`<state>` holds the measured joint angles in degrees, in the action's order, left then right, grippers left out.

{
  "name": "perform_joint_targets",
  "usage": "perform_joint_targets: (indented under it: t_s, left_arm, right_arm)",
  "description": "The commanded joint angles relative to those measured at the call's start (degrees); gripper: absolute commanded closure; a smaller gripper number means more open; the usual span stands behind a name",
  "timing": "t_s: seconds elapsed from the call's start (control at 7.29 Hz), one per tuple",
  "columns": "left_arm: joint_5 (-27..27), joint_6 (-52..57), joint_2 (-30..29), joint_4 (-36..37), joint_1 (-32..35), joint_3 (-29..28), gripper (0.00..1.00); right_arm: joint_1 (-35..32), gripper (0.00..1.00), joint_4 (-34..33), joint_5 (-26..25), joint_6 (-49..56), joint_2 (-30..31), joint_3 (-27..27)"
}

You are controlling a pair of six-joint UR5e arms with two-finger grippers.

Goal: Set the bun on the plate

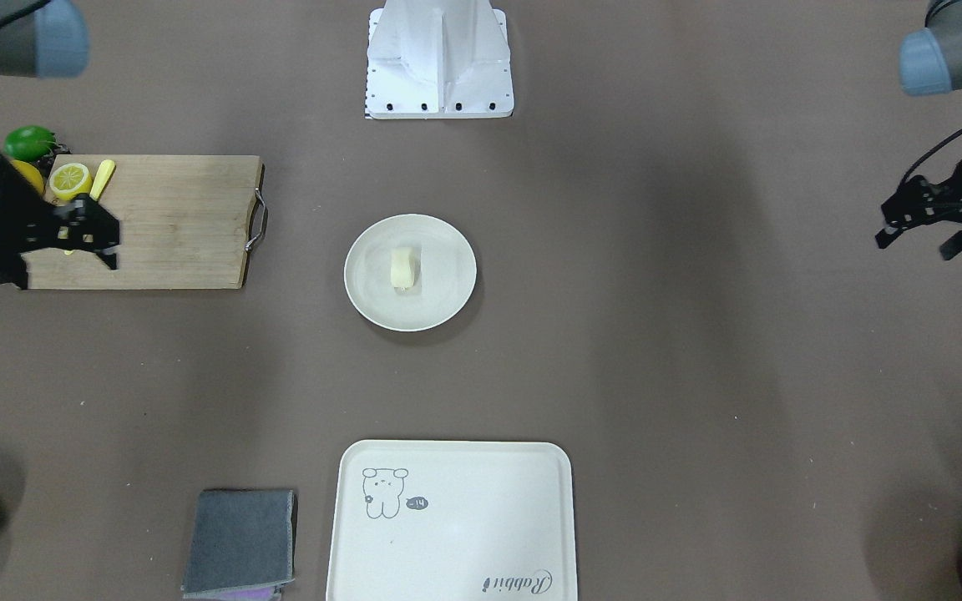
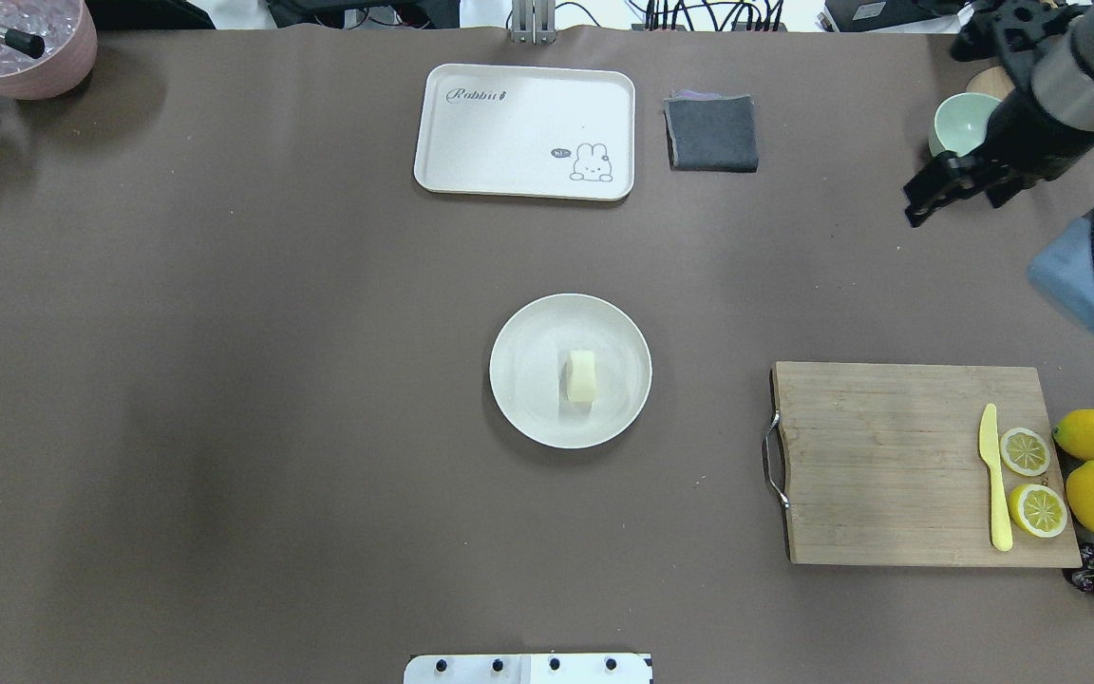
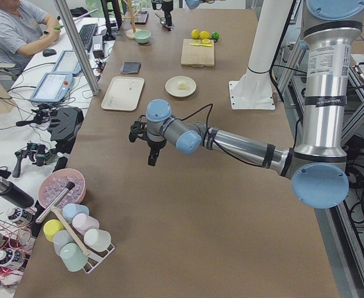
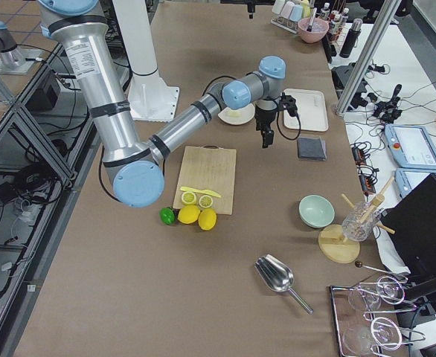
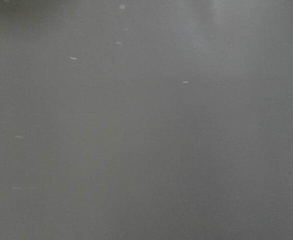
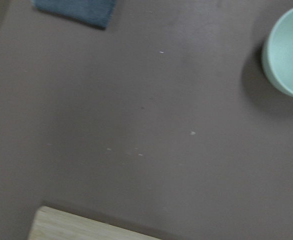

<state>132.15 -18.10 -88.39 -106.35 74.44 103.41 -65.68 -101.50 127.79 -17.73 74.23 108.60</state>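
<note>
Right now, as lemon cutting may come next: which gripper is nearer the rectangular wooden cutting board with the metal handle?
Right. The right gripper hovers close by the wooden cutting board; the left gripper hangs across the table, beyond the round off-white plate.

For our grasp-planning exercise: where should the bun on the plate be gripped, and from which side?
Grip the bun across its two long flanks, mid-length, coming straight down from above. It lies flat, a short block narrower across than along, and the raised rim of the plate would probably hinder a low sideways approach.
</note>
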Motion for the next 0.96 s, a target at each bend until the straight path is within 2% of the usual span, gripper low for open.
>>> perform_joint_targets:
  t_s: [0.0, 0.27, 0.41, 0.82]
  left_arm:
    - [-0.1, 13.9, 5.5, 5.4, 6.9, -0.7, 0.03]
    - [-0.3, 13.4, 8.7, 3.4, 7.6, -1.0, 0.03]
    - [-0.4, 13.1, 8.8, 3.3, 7.7, -1.2, 0.03]
    - [-0.5, 13.2, 8.8, 3.3, 7.8, -1.3, 0.03]
  right_arm:
    - [-8.8, 0.00, 0.3, 0.9, 19.1, 7.0, -6.7]
    - [-12.3, 0.00, 0.6, 0.4, 22.6, 9.3, -10.5]
    - [-14.3, 0.00, 0.6, 0.5, 23.0, 9.8, -10.4]
    - [-14.6, 0.00, 0.6, 0.5, 23.1, 10.4, -10.1]
